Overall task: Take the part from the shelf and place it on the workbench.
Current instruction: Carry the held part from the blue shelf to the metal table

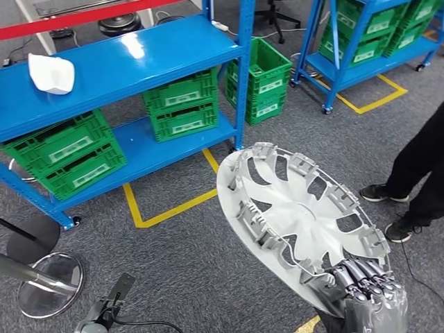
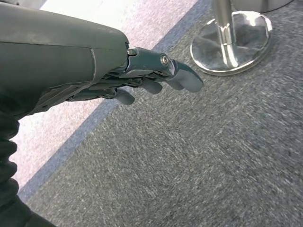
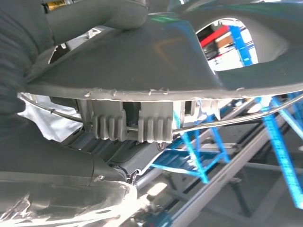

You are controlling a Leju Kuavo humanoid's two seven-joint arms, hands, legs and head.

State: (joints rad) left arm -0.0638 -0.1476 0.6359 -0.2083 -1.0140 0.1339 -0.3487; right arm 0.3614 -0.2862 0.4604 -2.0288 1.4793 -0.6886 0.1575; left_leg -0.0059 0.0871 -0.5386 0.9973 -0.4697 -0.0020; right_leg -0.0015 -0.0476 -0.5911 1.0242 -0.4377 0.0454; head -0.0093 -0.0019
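The right hand (image 1: 366,295) is being kept closed on the rim of the grey wheel cover (image 1: 298,208), which is being held up and forward-left of it, ribbed inner face toward the camera, above the carpet, clear of the blue shelf (image 1: 120,62). The left hand (image 2: 150,75) is hanging empty, fingers loosely extended. No workbench is being shown, so its bearing cannot be told.
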